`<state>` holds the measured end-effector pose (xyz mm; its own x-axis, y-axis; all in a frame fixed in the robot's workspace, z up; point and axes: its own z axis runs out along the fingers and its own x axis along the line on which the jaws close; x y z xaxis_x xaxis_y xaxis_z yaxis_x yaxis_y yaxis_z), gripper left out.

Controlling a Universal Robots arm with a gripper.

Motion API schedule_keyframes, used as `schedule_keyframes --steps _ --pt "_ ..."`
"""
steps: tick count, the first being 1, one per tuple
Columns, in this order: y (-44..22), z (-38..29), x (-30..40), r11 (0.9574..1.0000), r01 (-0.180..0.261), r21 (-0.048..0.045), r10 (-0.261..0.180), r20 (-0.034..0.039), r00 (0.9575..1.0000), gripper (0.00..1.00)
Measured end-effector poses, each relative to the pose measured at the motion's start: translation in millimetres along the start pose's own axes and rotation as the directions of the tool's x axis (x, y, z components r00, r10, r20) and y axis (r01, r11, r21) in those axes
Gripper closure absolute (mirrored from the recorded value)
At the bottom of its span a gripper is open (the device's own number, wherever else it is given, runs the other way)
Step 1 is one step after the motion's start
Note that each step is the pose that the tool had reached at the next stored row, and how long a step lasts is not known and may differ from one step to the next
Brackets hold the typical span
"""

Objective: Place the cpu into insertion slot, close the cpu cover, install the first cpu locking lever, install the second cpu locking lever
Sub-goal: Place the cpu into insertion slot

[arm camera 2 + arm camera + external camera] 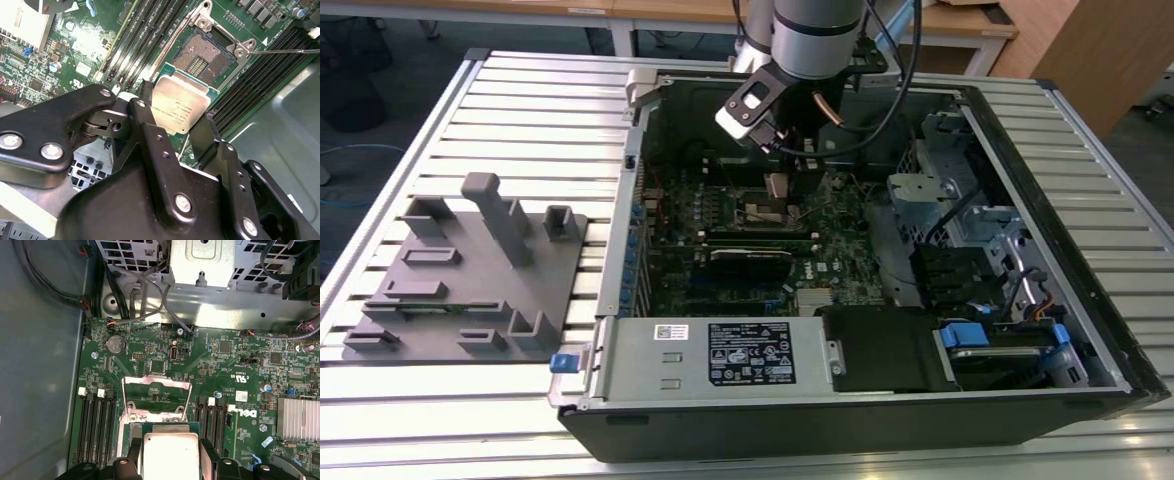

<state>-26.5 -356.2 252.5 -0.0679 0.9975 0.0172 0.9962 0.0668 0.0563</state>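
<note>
My gripper (176, 111) is shut on the cpu (181, 102), a flat square chip with a dull silver top, its fingers (146, 95) pressing on two opposite edges. The cpu hangs tilted a little above the insertion slot (204, 54), a dark open socket with a silvery rim on the green board. In the first wrist view the cpu (170, 452) sits between the fingers (207, 452), and the cpu cover (157, 382), a silvery frame, stands raised behind the socket. A thin wire lever (287, 50) sticks out beside the socket. In the exterior view the gripper (775, 188) is low inside the computer case.
The open computer case (1067, 120) lies on a slatted metal table. Long black memory slots (97, 427) flank the socket on both sides. A finned heat sink (297, 417), a metal drive cage (927, 190) and the power supply (707, 355) surround the board. A grey fixture (467, 270) stands at the exterior view's left.
</note>
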Motion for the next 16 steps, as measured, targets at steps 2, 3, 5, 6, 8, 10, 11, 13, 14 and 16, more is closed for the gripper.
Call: schedule_keyframes --steps 2,3,5,6,8,10,11,13,14,16 --pt "0.0 0.2 0.0 1.0000 0.000 0.0001 0.000 0.0001 1.0000 0.46" --pt "0.0 0.3 0.0 1.0000 0.000 0.0000 0.000 0.0001 1.0000 0.46" --pt "0.0 0.7 0.0 1.0000 0.000 0.0000 0.000 -0.0001 1.0000 0.46" --pt "0.0 0.8 0.0 1.0000 0.000 0.0000 0.000 -0.0001 1.0000 0.46" --pt "-0.1 1.3 0.0 1.0000 0.000 0.0000 0.000 0.0001 1.0000 0.46" --pt "-0.1 1.4 0.0 1.0000 0.000 0.0001 0.000 0.0001 1.0000 0.46" --pt "-0.1 1.6 0.0 1.0000 0.000 0.0000 0.000 0.0000 1.0000 0.46" --pt "-0.1 1.9 -0.1 1.0000 0.000 0.0001 0.000 0.0001 1.0000 0.46" --pt "-0.1 2.2 -0.1 1.0000 0.000 0.0000 0.000 0.0000 1.0000 0.46" --pt "-0.1 2.5 -0.1 1.0000 0.000 0.0001 0.000 0.0001 1.0000 0.46"
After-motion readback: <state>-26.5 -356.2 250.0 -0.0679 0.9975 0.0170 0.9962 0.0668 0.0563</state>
